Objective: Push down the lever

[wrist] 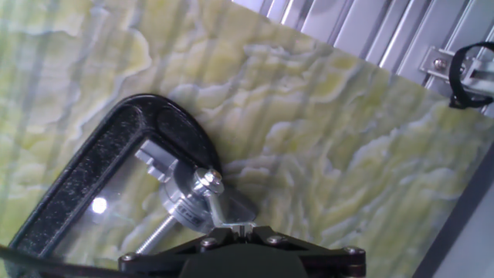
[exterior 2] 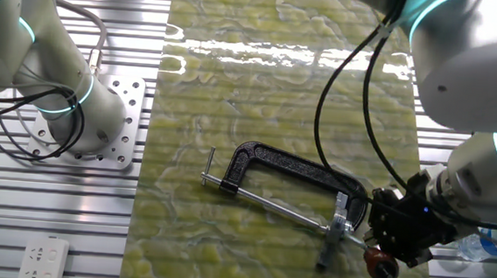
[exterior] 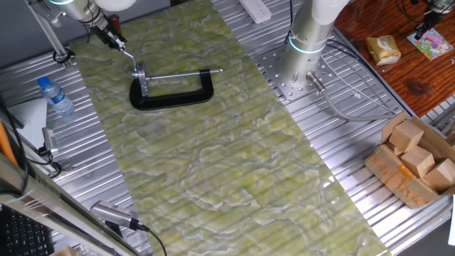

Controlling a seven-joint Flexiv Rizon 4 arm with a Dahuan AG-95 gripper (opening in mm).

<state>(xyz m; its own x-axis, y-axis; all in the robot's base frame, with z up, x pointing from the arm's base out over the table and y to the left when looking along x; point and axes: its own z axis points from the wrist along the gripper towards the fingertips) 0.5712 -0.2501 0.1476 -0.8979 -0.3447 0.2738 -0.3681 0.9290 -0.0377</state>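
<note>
Your black C-clamp point(exterior: 170, 97) lay flat on the green marbled mat point(exterior: 234, 163), close to the mat's long edge on the side where the water bottle point(exterior: 54, 96) lay on the ribbed metal worktop, and toward the end of that edge. The long screw rod point(exterior 2: 279, 207) ran across the open side of the frame. The lever point(exterior 2: 211, 168) sat at the rod's tip, a short silver crossbar just outside the clamp arm that faced the middle of the mat. In one fixed view it showed only as a small glint point(exterior: 220, 71). It stood well apart from your gripper point(exterior 2: 372, 249), which hung at the opposite end of the clamp, over the mat's bottle-side edge. There a thin silver pin ran from the dark gripper body down to a silver fitting point(exterior 2: 336, 226) beside the frame's other arm. In the hand view the gripper point(wrist: 235, 232) filled the bottom edge, and the pin rose out of it to a round silver knob point(wrist: 207, 181) against the curve of the frame; the lever was out of that shot. The fingers were clenched on the pin. A cardboard box of wooden blocks point(exterior: 412, 158) sat at the worktop's opposite edge.
</note>
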